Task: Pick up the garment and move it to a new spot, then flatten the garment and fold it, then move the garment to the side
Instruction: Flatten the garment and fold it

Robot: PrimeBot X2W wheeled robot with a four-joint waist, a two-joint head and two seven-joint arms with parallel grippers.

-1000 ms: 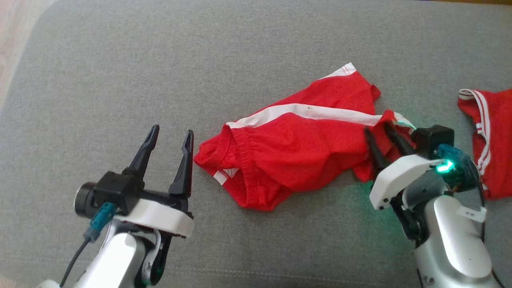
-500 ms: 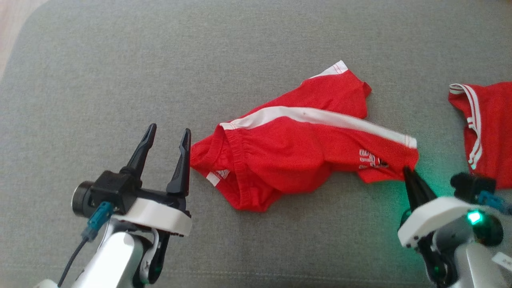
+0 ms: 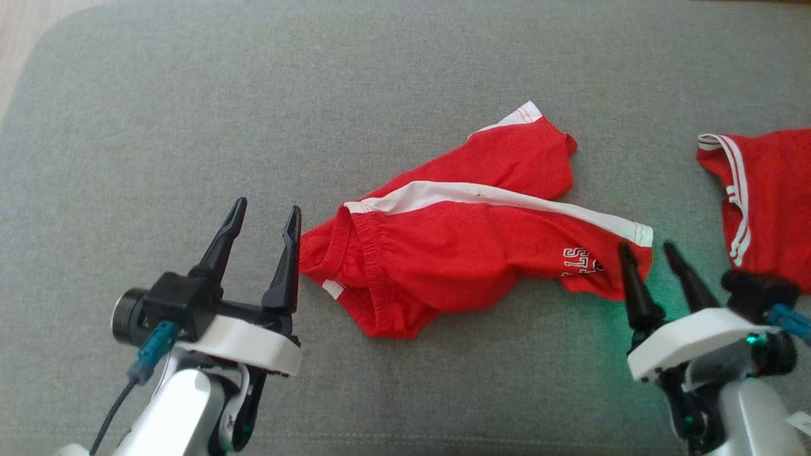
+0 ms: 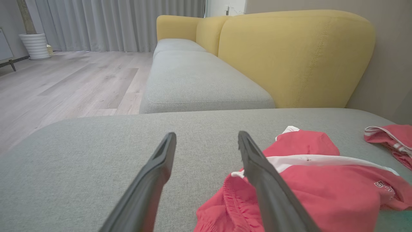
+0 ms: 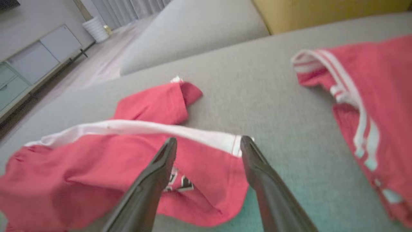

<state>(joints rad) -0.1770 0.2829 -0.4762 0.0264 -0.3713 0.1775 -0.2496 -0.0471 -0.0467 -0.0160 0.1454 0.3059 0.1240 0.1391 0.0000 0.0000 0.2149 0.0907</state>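
The garment [image 3: 456,253] is a pair of red shorts with a white side stripe, lying crumpled on the grey sofa cushion [image 3: 190,95]. My left gripper [image 3: 266,206] stands open just left of the waistband, its right finger almost touching the cloth. In the left wrist view the left gripper [image 4: 206,135] holds nothing and the shorts [image 4: 322,190] lie to its right. My right gripper [image 3: 647,248] is open at the printed leg hem. In the right wrist view the right gripper [image 5: 209,139] hovers over that hem of the shorts [image 5: 96,161], gripping nothing.
A second red garment with white stripes [image 3: 766,202] lies at the right edge, close to my right arm. The cushion's rounded corner and wooden floor [image 3: 19,38] are at the far left. A yellow backrest [image 4: 289,58] rises behind the cushions.
My right gripper drew the leg end out to the right and toward me, then let go and opened. The leg now lies stretched out. My left gripper stayed put.
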